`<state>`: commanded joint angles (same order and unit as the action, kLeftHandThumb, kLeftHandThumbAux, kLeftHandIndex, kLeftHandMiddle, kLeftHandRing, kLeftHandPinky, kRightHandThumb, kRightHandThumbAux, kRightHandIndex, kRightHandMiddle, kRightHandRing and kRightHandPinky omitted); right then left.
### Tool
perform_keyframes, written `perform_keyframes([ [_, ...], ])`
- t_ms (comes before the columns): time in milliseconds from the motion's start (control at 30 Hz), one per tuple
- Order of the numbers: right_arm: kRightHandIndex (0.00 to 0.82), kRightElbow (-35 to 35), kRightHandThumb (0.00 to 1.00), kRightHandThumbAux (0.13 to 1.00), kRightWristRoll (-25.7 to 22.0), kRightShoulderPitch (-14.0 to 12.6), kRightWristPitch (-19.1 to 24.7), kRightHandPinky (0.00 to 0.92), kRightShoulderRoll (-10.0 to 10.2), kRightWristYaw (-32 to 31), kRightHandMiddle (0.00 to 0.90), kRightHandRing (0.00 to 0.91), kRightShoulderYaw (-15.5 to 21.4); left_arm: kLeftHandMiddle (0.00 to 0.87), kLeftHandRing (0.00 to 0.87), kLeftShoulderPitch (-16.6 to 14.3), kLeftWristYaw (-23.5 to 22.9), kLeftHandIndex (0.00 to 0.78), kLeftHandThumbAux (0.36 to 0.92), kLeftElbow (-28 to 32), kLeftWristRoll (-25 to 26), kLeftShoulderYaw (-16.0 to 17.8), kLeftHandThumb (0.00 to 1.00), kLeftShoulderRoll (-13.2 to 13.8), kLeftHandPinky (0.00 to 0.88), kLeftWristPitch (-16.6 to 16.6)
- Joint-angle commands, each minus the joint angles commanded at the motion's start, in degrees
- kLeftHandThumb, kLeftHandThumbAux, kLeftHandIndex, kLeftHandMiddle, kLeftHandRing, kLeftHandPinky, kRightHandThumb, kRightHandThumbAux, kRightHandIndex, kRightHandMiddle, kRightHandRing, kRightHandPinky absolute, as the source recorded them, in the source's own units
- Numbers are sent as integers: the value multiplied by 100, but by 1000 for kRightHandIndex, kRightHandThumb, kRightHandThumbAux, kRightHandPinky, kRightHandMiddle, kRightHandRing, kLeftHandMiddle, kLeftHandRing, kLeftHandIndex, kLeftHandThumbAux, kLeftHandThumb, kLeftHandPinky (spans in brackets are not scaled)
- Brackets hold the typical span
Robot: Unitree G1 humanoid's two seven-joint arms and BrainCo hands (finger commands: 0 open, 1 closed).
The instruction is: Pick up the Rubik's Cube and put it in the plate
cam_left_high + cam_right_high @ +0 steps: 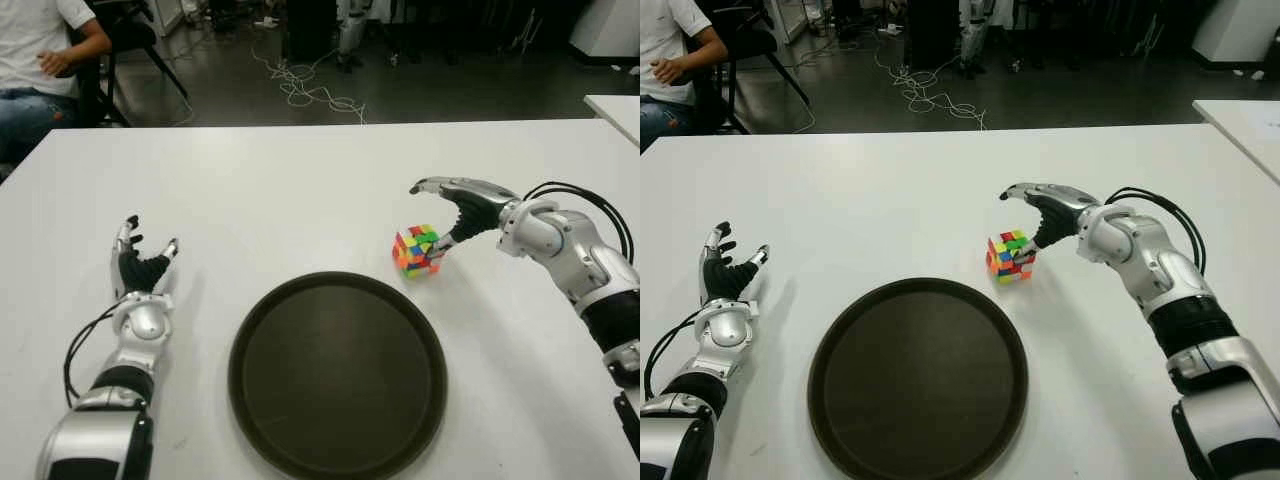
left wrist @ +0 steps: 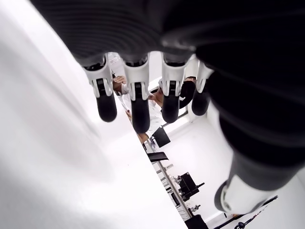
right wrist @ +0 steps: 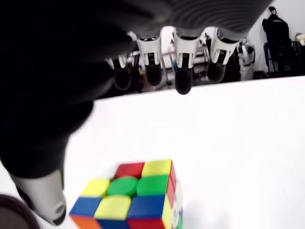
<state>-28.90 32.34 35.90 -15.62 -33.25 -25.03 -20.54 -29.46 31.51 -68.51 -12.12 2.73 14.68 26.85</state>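
The Rubik's Cube (image 1: 418, 250) stands on the white table (image 1: 300, 200), just beyond the far right rim of the round dark plate (image 1: 337, 380). My right hand (image 1: 430, 215) hovers over the cube from the right, open, its fingers (image 3: 183, 71) stretched out above it. The thumb (image 3: 47, 205) hangs down close to the cube's (image 3: 131, 195) right side; I cannot tell whether it touches. Nothing lies in the plate. My left hand (image 1: 140, 265) shows at the left of the plate, fingers (image 2: 138, 105) spread, holding nothing.
A seated person (image 1: 40, 60) is beyond the table's far left corner. Cables (image 1: 310, 90) lie on the floor past the far edge. The corner of a second white table (image 1: 615, 105) shows at the right.
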Motion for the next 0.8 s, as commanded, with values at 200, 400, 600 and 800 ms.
perform_keyframes([
  [200,58,99,0,714,-51,-29,16,62,-38,-177,107,107,19,163,178,-3,1,118,743,-3,5,-1,17,-9,210,20],
  [400,58,193,0,692,-48,-36,65,61,-56,-301,112,110,18,155,168,3,-61,112,739,8,58,33,20,-25,190,49],
  [600,53,238,0,684,-63,-28,26,49,-63,-414,106,104,8,142,149,-5,-87,101,722,7,111,73,7,-40,157,-3],
  [800,49,268,0,667,-66,-19,34,43,-54,-512,96,92,-1,141,144,-14,-70,99,718,-6,98,68,0,-43,136,-41],
])
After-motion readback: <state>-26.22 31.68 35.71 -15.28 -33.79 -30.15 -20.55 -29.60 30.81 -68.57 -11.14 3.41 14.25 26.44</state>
